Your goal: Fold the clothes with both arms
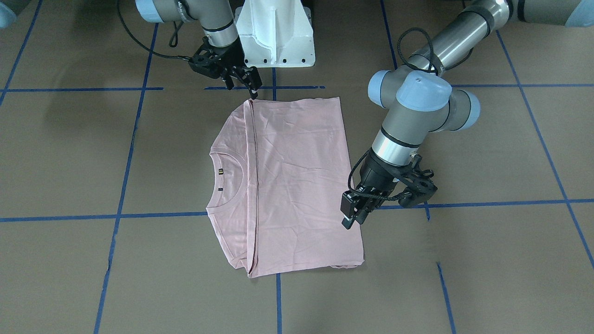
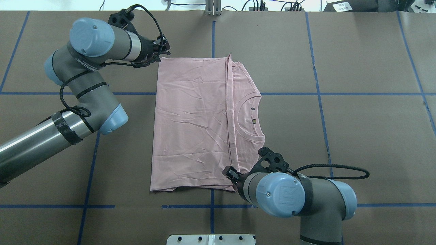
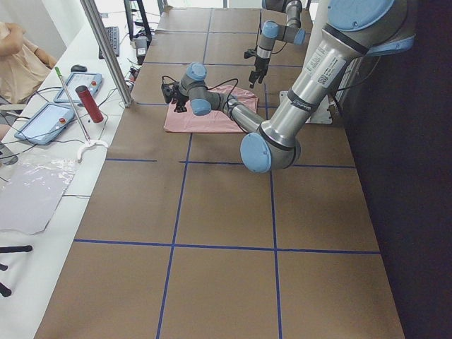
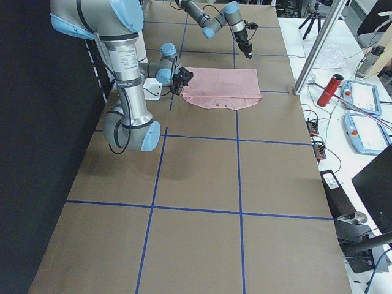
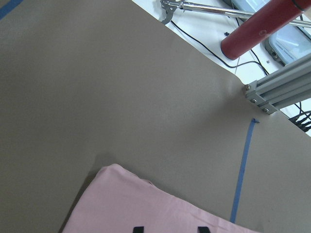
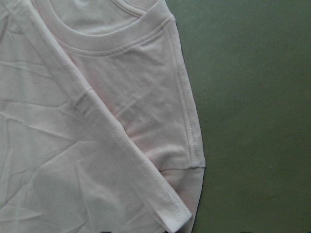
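The pale pink T-shirt [image 2: 190,122] lies flat in the middle of the table, folded to a rectangle with its hem laid across just below the ribbed collar [image 2: 250,115]. The Snoopy drawing is hidden. It does not show in the front view [image 1: 297,185] either. My left gripper [image 2: 165,50] is open and empty, raised beside the shirt's far corner on my left; its wrist view shows that corner [image 5: 146,208] ahead and to the left of the spread fingertips. My right gripper [image 1: 248,88] is open, just above the shirt's near edge where the hem ends; its wrist view shows the hem and collar [image 6: 73,145].
The white pedestal base [image 1: 276,37] stands at the near table edge. Blue tape lines [image 2: 316,93] grid the brown table. A side bench past the far edge holds a red cylinder [image 5: 262,24], tablets and an aluminium post [image 5: 277,87]. A person [image 3: 21,63] sits there.
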`<state>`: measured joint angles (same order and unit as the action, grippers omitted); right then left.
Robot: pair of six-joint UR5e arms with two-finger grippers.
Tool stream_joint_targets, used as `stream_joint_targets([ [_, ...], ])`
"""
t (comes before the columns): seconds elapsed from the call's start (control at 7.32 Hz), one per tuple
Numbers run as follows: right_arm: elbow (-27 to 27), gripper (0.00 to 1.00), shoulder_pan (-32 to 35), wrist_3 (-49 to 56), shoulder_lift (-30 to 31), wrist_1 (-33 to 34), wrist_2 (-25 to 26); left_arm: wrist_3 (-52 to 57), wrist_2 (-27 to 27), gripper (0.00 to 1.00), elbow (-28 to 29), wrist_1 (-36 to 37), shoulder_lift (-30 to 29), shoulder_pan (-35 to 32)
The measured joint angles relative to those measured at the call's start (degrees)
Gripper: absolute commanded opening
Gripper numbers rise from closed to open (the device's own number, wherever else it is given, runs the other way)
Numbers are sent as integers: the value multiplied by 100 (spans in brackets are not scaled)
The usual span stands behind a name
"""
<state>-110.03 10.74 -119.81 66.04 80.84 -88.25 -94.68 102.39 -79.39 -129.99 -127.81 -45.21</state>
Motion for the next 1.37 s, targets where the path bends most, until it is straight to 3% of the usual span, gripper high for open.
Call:
stream_joint_targets([
  [1.37,434,65,21,-34,-132,34,80,-18,9,47,-9,-9,84,19],
])
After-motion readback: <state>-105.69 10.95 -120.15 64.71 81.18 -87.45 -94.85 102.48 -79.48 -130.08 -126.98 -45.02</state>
